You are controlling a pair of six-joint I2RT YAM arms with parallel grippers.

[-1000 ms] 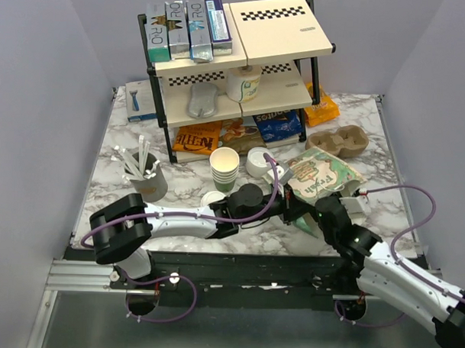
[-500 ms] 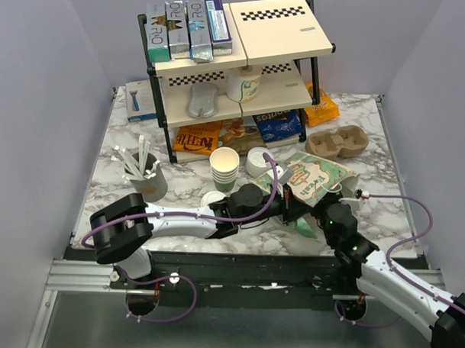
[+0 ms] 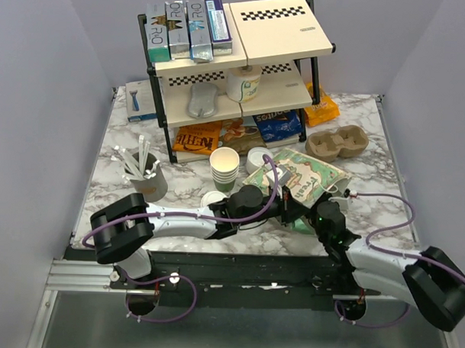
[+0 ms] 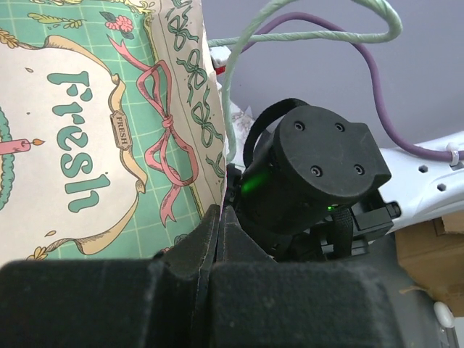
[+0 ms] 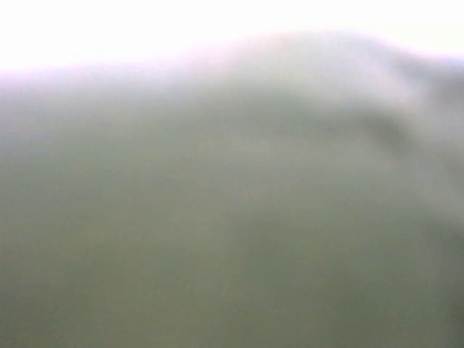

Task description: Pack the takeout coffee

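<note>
While the takeout coffee (image 3: pixel 245 84) stands upright with its lid on, on the middle board of the shelf (image 3: pixel 293 90) at the far side of the table, neither arm is near it. The work in hand is on the paper bag (image 3: pixel 297 175). It is held up at one edge over the marble well in front of the shelf, near the stack of lidless cups (image 3: pixel 224 168) and the brown cup carrier (image 3: pixel 337 139).

The left gripper (image 3: pixel 288 209) reaches across to the near edge of the bag. In the left wrist view its jaws are fully closed and the folded side edge of the bag runs down between the tips, so it pinches the paper. The right gripper (image 3: pixel 309 213) meets it at the same edge, just beside. Its jaws are closed too, but its own camera gives only a greenish blur, so I cannot tell whether paper is between them.

I judge the step to be the opening of the bag, before the cup is fetched. The next move, I think, calls for the two grippers to draw apart gently, so the mouth opens without tearing.
</note>
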